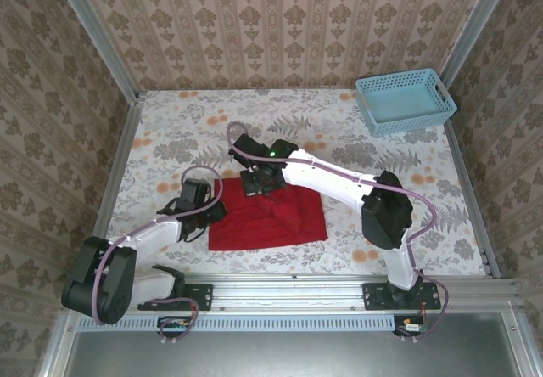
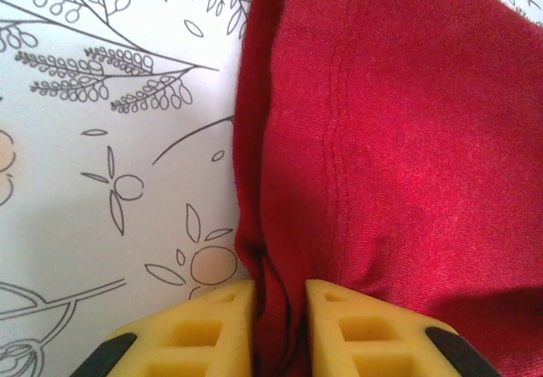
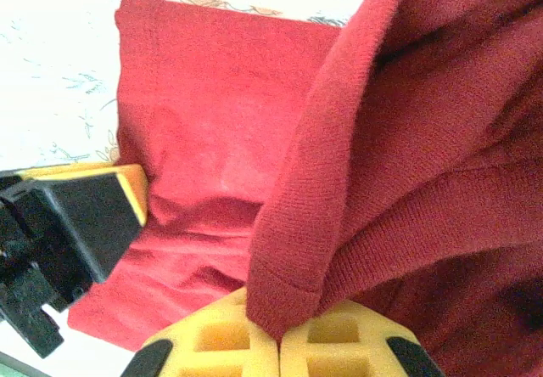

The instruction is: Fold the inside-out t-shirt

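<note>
Top view: t-shirt (image 1: 267, 218) lies on the table (image 1: 170, 131) toward 6 o'clock, close to the near rail (image 1: 339, 285). It is a flat red patch, roughly rectangular, with a bunched ridge near its middle. Light-blue basket (image 1: 403, 101) sits at approx. 1 o'clock, well apart from the cloth and both arms. No obstruction between the arms and the shirt.

Left gripper (image 1: 210, 209) is at the shirt's 9 o'clock edge. Right gripper (image 1: 261, 182) is at its 12 o'clock edge, with the arm reaching across the cloth's right half.

Left wrist view adds detail that the top view lacks. The yellow fingers (image 2: 348, 322) of the left gripper (image 2: 278, 296) are pinched on a raised fold of the shirt's (image 2: 399, 139) edge, with cloth filling the narrow gap. A stitched seam runs toward 12 o'clock, and printed table cover (image 2: 102, 182) lies at 9 o'clock.

Right wrist view: right gripper (image 3: 280, 330) is clenched on a hemmed edge of the shirt (image 3: 212, 114), which drapes up toward 1 o'clock, lifted off the flat layer. A black-and-yellow finger (image 3: 93, 207) sits at 9 o'clock, touching the cloth. It is prob. the left unit's, but the view is too close to confirm.
</note>
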